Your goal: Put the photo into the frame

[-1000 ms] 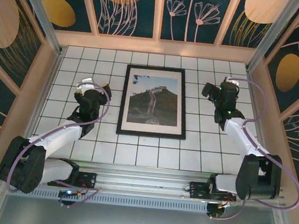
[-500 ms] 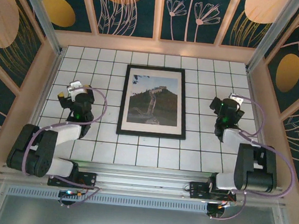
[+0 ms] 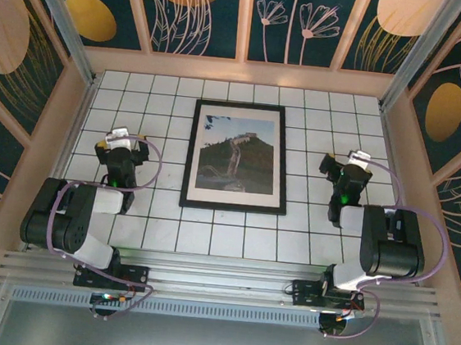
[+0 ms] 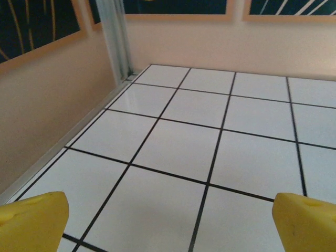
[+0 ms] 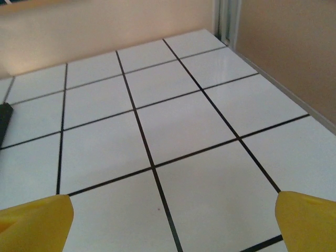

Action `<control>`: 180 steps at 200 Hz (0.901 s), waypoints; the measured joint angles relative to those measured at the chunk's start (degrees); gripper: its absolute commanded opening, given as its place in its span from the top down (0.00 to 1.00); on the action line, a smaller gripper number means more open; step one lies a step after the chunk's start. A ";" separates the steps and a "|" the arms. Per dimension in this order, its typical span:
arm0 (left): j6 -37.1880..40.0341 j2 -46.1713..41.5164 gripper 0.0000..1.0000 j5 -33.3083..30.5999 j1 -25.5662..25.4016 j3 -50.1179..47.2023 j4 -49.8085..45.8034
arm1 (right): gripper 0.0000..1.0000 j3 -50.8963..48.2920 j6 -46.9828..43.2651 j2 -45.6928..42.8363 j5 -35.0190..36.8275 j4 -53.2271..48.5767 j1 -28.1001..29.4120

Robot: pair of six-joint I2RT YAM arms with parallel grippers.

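White-tiled table [image 3: 305, 246] holds the black frame [image 3: 190, 152] with the photo [image 3: 238, 153] inside, between your left gripper [image 4: 168, 223] and right gripper [image 5: 173, 220], both wide and empty; any inward sweep could clip the frame and knock it askew.

White tiled tabletop [image 3: 231, 240], squared off by thin black grout lines. Enclosed at the back and both sides by a low peach wall [image 3: 241, 71]. Above it, dark teal panels [image 3: 221, 23] printed with gold ovals and pale outlined leaves and flowers, divided by peach slats. Back-left aluminium post [image 3: 61, 15] and back-right aluminium post [image 3: 424, 53], both slanting outward. Along the near edge, a silver metal rail [image 3: 219, 280], then a grey slotted strip [image 3: 224, 312] and a plain grey surface [image 3: 212, 344].

From the left wrist camera: glossy tiles [image 4: 184, 147] meeting the peach side wall [image 4: 47, 105], with the post [image 4: 116, 39] upright in the corner.

From the right wrist camera: the same tiles [image 5: 178, 126], wall [image 5: 283, 47] to the right, post [image 5: 226, 21] in the far corner.
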 measured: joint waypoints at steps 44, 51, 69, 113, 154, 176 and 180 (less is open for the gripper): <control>0.09 -0.04 0.01 6.88 1.49 -5.60 7.58 | 0.01 -1.36 -0.37 0.68 -3.67 4.52 -0.20; 0.09 0.28 0.01 7.74 1.81 -6.25 9.01 | 0.01 -1.81 -0.46 0.68 -4.33 5.64 -0.20; 0.20 0.46 0.01 9.33 2.25 -6.71 10.14 | 0.01 -3.85 -0.98 0.68 -5.44 8.76 -0.20; 0.22 0.46 0.01 10.84 2.25 -6.71 12.00 | 0.01 -11.30 -1.46 2.80 -5.66 19.67 -0.17; 0.22 0.46 0.01 10.75 2.25 -6.71 12.72 | 0.01 -11.41 -1.46 2.99 -4.96 23.67 -0.17; 0.22 0.46 0.01 10.75 2.25 -6.71 12.79 | 0.01 -11.41 -1.46 2.99 -4.48 24.35 -0.17; 0.22 0.46 0.01 10.75 2.25 -6.71 12.79 | 0.01 -11.41 -1.46 2.99 -4.46 24.48 -0.17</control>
